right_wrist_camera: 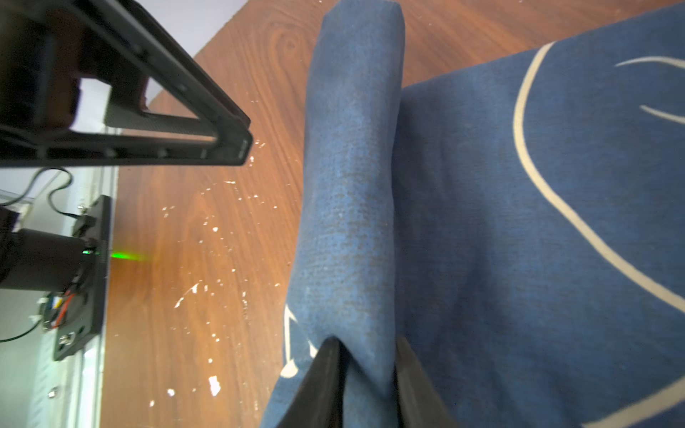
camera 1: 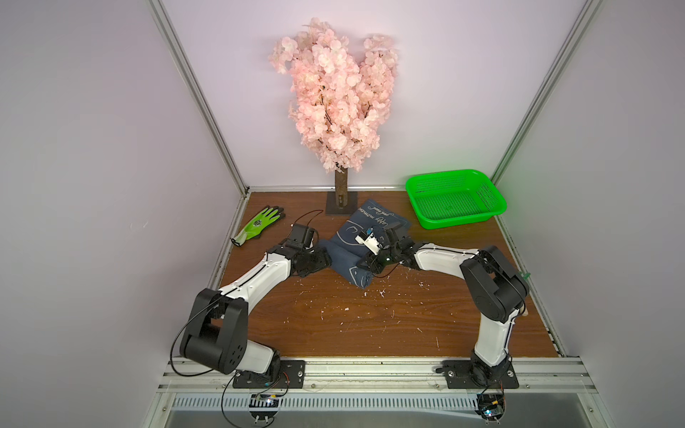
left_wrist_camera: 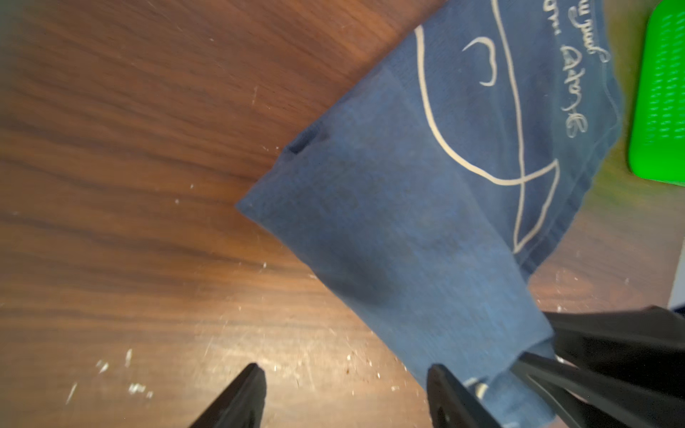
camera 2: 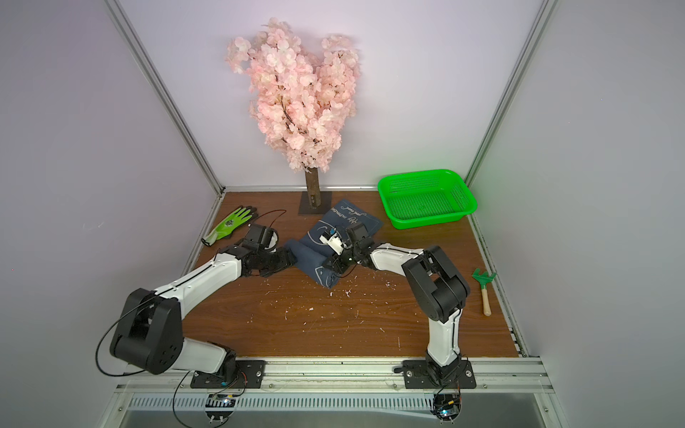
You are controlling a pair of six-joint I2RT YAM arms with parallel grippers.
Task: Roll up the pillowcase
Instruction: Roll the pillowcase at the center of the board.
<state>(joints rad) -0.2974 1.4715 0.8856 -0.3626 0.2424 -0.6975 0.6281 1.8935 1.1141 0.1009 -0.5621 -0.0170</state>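
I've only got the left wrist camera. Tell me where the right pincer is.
Observer: The right pincer straddles one end of the rolled fold of the pillowcase; whether it grips, I cannot tell.
Operator: Report what lies left of the cloth.
Observer: A green glove lies flat at the left edge of the table, toward the far corner, apart from the cloth.

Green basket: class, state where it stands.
In both top views the green basket stands in the far right corner of the table, right of the blossom tree, beyond the pillowcase.
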